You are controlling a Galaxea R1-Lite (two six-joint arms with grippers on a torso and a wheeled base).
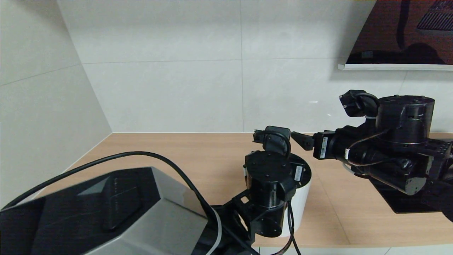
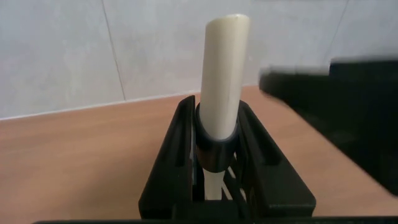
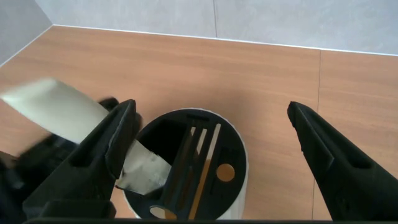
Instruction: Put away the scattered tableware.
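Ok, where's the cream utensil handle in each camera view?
Head view: hidden behind the left arm's wrist, over the white holder.
Left wrist view: cream handle upright, centre, clamped in the left gripper.
Right wrist view: slanting down into that holder.
Shared landmark: the wooden counter.

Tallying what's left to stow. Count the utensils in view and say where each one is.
1: a cream-handled utensil, clamped in the left gripper, its lower end inside the white holder. More may sit hidden in the holder's slots.

Bright, even light; faint glare on the wall (image 1: 313,102), soft shadow beneath the hood (image 1: 400,35)
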